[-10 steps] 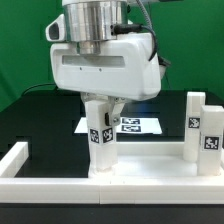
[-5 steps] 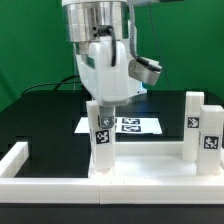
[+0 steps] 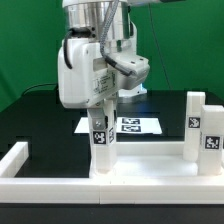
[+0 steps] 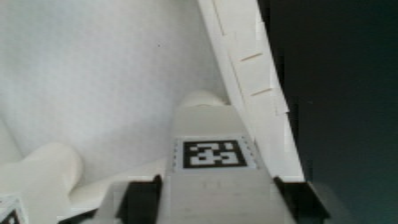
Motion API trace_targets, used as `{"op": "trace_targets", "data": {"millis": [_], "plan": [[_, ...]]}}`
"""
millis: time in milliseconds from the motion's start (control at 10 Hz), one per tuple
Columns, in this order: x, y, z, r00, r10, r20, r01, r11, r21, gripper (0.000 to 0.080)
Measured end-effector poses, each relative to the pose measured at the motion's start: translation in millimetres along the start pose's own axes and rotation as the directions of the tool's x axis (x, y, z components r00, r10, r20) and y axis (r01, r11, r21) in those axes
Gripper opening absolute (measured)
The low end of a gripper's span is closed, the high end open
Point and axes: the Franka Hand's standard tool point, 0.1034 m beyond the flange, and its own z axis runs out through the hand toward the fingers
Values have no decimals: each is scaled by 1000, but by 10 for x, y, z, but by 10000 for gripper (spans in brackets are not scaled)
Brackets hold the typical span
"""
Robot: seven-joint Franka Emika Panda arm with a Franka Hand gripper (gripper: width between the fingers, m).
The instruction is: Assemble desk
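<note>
White plastic fills the near edge: the desk top point(image 3: 110, 186) lies flat across the front, its raised rim toward us. On it, left of centre in the exterior view, one tagged leg point(image 3: 101, 140) stands upright, and the gripper point(image 3: 103, 103) comes straight down on its upper end, fingers point(image 4: 288, 205) pinching it on both sides. Two more legs point(image 3: 201, 135) stand at the exterior view's right. Farther back, the marker board point(image 3: 135, 125) lies on the black table point(image 3: 40, 115).
</note>
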Motion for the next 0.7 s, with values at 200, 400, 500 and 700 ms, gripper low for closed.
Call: {"op": "trace_targets", "data": {"millis": [200,400,500,700], "plan": [[-8,3,1,998,-67,-2,67,998,-1,288],[-71,42,-12,912,-410,9,410,912,-32,611],[-93,58,-37,844,-536,24,537,843,-33,611],[-61,62,-40,760,-649,22,650,760,-27,648]]}}
